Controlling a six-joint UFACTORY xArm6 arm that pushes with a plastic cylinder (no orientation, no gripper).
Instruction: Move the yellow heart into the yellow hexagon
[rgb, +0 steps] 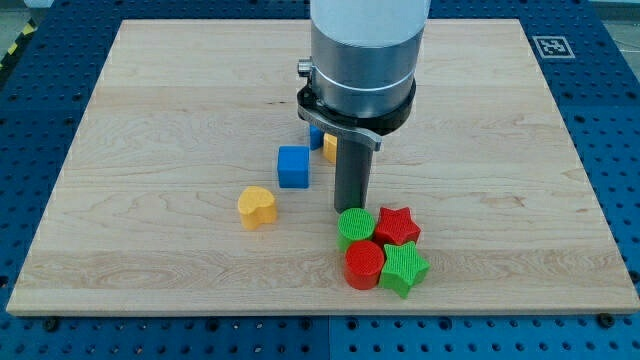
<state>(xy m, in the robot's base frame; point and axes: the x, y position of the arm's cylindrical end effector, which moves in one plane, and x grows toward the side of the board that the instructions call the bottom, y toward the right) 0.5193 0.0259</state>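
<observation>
A pale wooden desk (150, 120) fills most of the view, lying on a blue perforated surface (610, 130) with a small black-and-white marker (552, 46) at the desk's top right corner. Toward the view's bottom, right of centre, four blocks sit packed together and touching: a green cylinder (355, 227) at the upper left of the cluster, a red star (398, 225) at the upper right, a red cylinder (364, 264) at the lower left and a green star (404, 268) at the lower right. A blue cube (294, 166) stands alone left of the rod, and behind it, partly hidden by the arm's grey housing (365, 50), a second blue block (315, 135) and a yellow-orange block (329, 147) peek out; their shapes cannot be made out, though the yellow-orange one may be the hexagon.

The yellow heart (257, 206) lies on open wood at the view's lower left of the rod, below and left of the blue cube and apart from it. The blue cube sits between the heart and the half-hidden yellow-orange block.

The end effector is a plain dark rod with no jaws, so it neither opens nor closes and it holds nothing. My tip (351, 210) comes down just above the green cylinder, at that block's top edge; whether they touch cannot be told. The heart is well to the left of my tip, at nearly the same height in the view, with bare wood between them.
</observation>
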